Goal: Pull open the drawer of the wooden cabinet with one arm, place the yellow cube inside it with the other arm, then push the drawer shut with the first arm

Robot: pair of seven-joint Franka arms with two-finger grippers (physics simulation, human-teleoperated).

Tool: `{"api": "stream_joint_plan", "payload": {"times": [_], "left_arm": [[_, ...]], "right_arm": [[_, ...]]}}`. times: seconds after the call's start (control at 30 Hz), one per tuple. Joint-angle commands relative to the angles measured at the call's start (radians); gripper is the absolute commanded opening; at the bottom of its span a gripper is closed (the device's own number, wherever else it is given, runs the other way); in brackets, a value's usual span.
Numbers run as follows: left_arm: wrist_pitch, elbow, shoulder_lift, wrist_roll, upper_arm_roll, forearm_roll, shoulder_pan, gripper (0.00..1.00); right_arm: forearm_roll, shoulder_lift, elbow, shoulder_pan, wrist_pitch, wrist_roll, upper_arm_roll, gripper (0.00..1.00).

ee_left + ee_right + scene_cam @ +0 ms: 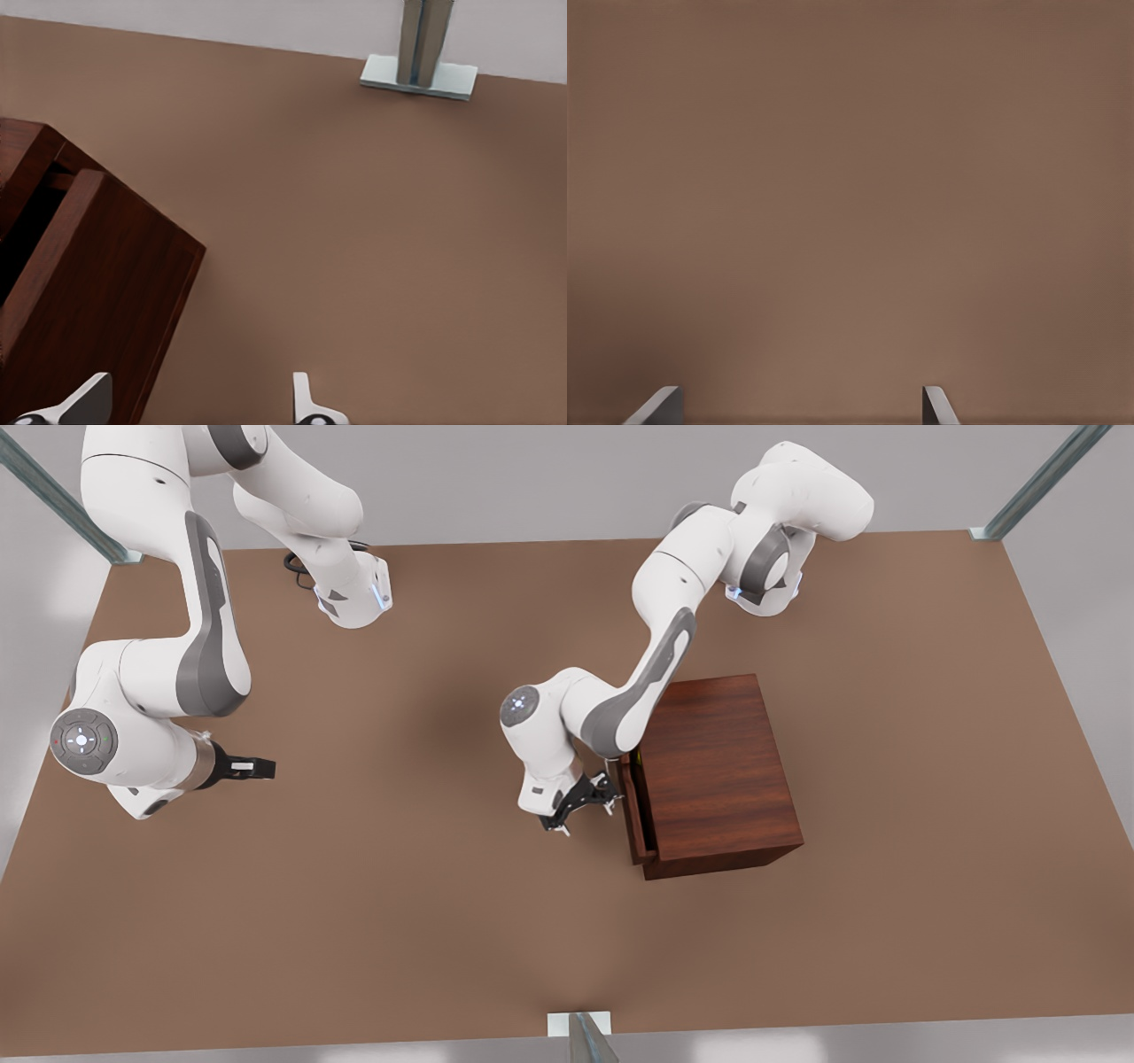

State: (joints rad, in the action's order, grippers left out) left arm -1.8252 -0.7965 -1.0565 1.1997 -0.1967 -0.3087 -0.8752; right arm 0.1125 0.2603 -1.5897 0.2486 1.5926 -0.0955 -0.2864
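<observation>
just off the drawer – left tool spread; right tool waits, fingers apart.

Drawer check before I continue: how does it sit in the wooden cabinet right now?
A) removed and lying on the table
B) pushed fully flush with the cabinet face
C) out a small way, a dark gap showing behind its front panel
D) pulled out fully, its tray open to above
C: the drawer stands slightly proud of the cabinet, with a dark gap behind its panel in the left wrist view, and the open left tool is beside it.
</observation>
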Motion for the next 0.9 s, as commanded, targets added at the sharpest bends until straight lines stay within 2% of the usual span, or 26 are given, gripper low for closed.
{"api": "stream_joint_plan", "payload": {"times": [0.0, 0.7, 0.87], "left_arm": [[0.003, 0.000, 0.004, -0.026, -0.001, -0.001, 0.004, 1.00], [0.050, -0.013, 0.006, -0.049, -0.023, -0.003, 0.016, 1.00], [-0.045, -0.012, 0.004, 0.116, -0.013, 0.005, 0.012, 1.00]], "right_arm": [[-0.001, -0.001, 0.000, 0.000, 0.000, 0.003, 0.000, 1.00], [-0.001, -0.001, 0.000, 0.000, 0.000, 0.002, 0.000, 1.00], [-0.001, -0.001, 0.000, 0.000, 0.000, 0.003, 0.000, 1.00]]}}
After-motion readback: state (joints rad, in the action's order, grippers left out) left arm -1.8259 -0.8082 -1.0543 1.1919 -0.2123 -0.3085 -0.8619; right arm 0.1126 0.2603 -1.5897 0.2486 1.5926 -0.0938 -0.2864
